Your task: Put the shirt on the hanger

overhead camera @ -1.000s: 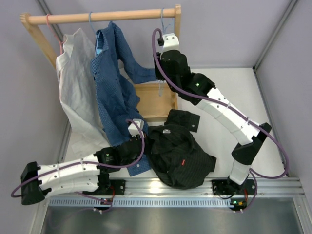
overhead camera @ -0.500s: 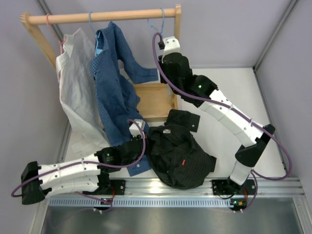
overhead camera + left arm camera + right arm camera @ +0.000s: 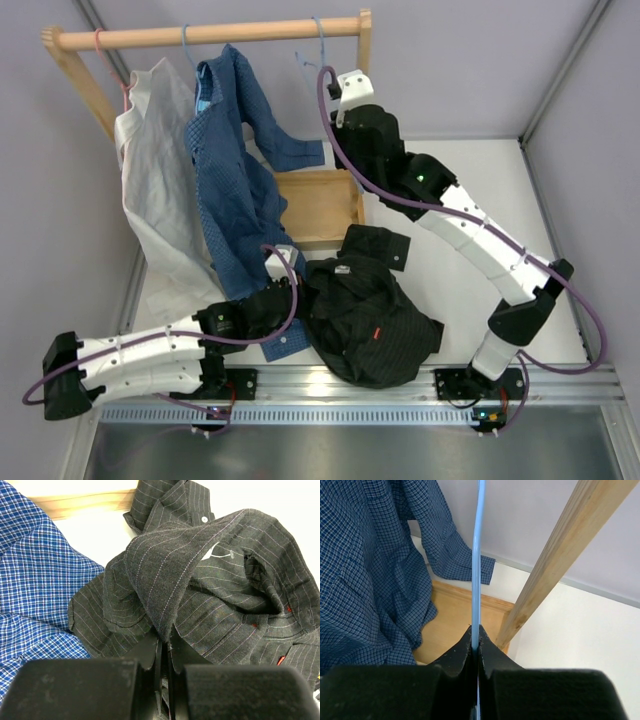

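Note:
The black pinstriped shirt point(image 3: 370, 310) lies crumpled on the table at the front centre. My left gripper point(image 3: 298, 292) is shut on a raised fold of it; the left wrist view shows the fold point(image 3: 165, 575) pinched between the fingers of the gripper point(image 3: 164, 647). A small red tag point(image 3: 377, 333) shows on the cloth. My right gripper point(image 3: 340, 82) is up by the rack and shut on the thin light-blue hanger point(image 3: 476, 555), whose hook point(image 3: 319, 30) is at the wooden rail. The rod runs between the jaws of the gripper point(image 3: 475, 639).
A wooden rack rail point(image 3: 210, 35) spans the back. A blue checked shirt point(image 3: 230, 170) and a white/grey shirt point(image 3: 155, 180) hang from it. The rack's wooden base point(image 3: 320, 205) and right post point(image 3: 555, 565) are close to my right gripper. Walls stand on both sides.
My right arm has moved slightly to the right, and the hook has shifted left along the rail. The left arm and the shirt have not moved.

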